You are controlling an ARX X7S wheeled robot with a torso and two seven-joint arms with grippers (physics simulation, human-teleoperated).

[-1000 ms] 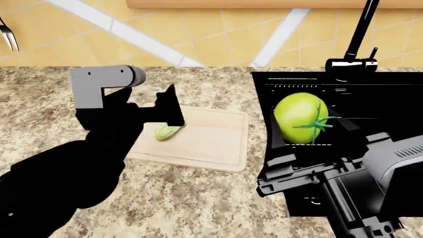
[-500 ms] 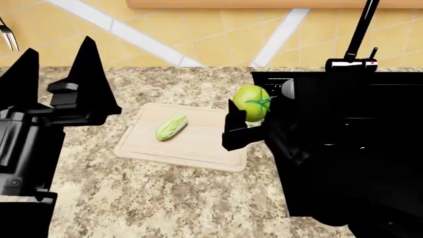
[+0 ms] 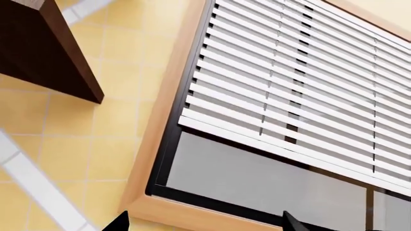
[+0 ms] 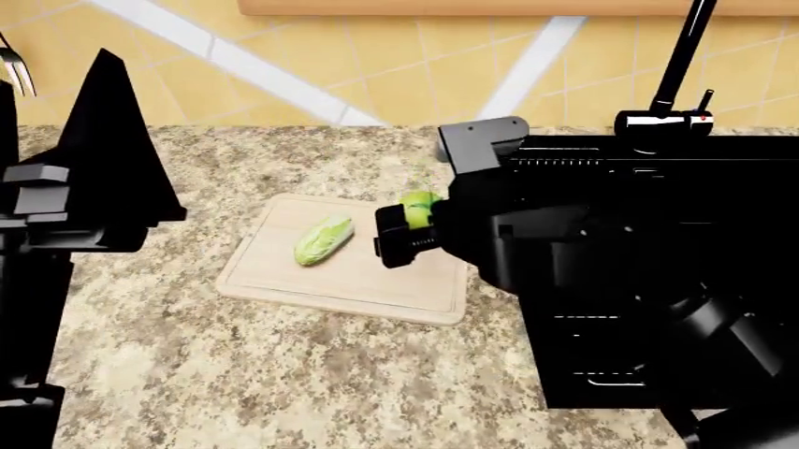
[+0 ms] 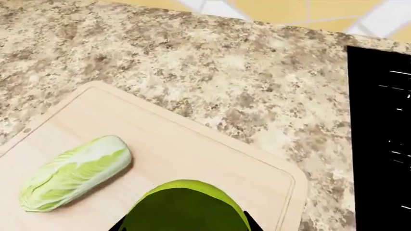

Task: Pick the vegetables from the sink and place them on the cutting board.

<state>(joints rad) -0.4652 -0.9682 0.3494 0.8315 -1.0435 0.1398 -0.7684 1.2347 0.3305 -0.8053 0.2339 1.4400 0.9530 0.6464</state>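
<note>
The beige cutting board (image 4: 374, 281) lies on the granite counter left of the black sink (image 4: 749, 187). The pale-green cabbage piece (image 4: 324, 240) lies on the board's left half; it also shows in the right wrist view (image 5: 74, 173). My right gripper (image 4: 406, 229) is shut on the yellow-green tomato (image 4: 418, 208) and holds it just above the board's right part; the tomato fills the lower middle of the right wrist view (image 5: 186, 207). My left gripper (image 4: 56, 140) is raised at the far left with its fingers pointing up, open and empty.
A tall black faucet (image 4: 675, 75) stands behind the sink. A yellow tiled wall runs along the back. A fork (image 4: 15, 65) hangs at the far left. The left wrist view shows a window with white blinds (image 3: 301, 91) and a dark cabinet corner (image 3: 45, 48).
My right gripper has carried the tomato out of the sink and leftward, now lower and over the board's right part. My left arm has lifted off the board and shifted left.
</note>
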